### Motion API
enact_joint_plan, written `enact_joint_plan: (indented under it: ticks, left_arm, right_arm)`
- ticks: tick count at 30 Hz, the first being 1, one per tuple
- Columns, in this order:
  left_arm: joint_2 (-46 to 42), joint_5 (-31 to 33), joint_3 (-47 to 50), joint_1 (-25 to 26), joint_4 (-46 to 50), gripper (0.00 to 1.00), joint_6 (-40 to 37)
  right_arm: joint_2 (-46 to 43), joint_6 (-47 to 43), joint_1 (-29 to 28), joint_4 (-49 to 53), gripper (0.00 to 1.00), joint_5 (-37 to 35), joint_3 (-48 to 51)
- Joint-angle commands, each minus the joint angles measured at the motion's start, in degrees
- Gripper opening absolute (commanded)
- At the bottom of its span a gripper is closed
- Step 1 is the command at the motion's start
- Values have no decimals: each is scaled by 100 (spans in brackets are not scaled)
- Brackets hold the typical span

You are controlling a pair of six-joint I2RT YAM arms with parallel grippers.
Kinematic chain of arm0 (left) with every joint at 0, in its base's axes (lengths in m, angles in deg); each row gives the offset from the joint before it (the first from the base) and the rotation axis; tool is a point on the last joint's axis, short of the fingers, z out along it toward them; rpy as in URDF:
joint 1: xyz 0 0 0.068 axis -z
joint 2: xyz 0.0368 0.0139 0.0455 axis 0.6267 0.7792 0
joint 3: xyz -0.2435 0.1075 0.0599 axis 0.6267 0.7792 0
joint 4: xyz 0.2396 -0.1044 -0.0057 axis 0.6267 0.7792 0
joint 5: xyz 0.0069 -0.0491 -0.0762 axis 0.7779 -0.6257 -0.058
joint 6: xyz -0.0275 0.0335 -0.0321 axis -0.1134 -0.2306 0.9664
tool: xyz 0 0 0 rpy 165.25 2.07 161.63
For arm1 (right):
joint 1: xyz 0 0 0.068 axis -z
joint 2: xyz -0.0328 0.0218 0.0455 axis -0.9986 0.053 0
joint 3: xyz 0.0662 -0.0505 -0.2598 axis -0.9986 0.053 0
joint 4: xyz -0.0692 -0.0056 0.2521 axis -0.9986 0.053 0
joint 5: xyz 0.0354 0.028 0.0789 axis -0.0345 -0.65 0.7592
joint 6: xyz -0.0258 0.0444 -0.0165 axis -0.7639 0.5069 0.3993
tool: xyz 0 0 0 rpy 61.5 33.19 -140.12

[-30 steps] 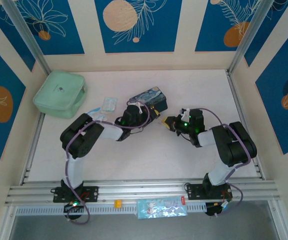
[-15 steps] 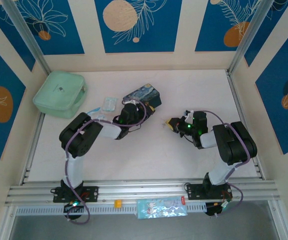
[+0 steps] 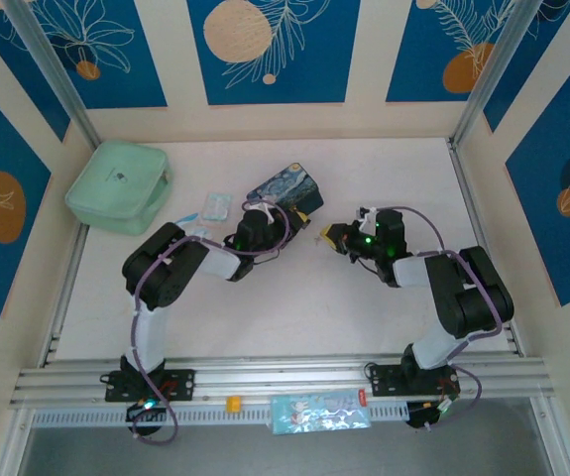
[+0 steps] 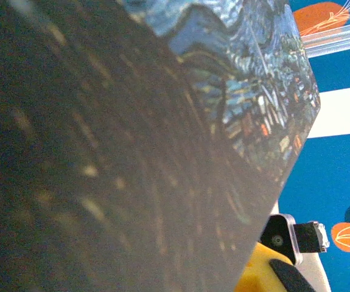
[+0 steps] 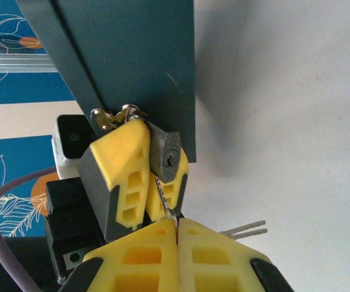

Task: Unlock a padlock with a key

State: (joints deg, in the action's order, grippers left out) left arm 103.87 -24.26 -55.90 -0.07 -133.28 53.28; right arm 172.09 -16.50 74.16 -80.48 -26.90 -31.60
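Right wrist view: left claw (image 5: 152, 173) pinches the padlock (image 5: 167, 157) at the lower edge of the blue tin (image 5: 138, 55), keyhole facing the right claw (image 5: 178, 228), which is pressed together on the key (image 5: 167, 207). Key tip sits just below the keyhole, not yet in. Judgement: square the blade to the slot and push straight and slowly; the left grip must hold firm, or the padlock may swing on the hasp (image 5: 115, 115).

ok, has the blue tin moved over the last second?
Yes: in the top view the blue tin shifted slightly up and left, nearer the green pouch.
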Motion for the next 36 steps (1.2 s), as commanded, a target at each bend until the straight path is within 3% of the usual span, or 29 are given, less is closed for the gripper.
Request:
enact_joint_plan:
  ticks: [1,36]
  left_arm:
    - [78,-239,21,-41,-379,0,268]
    - [-17,-414,1,24,-512,0,634]
  right_arm:
    - [-13,3,-48,120,0,-63,-138]
    - [783,103,-153,-919,0,-74,-326]
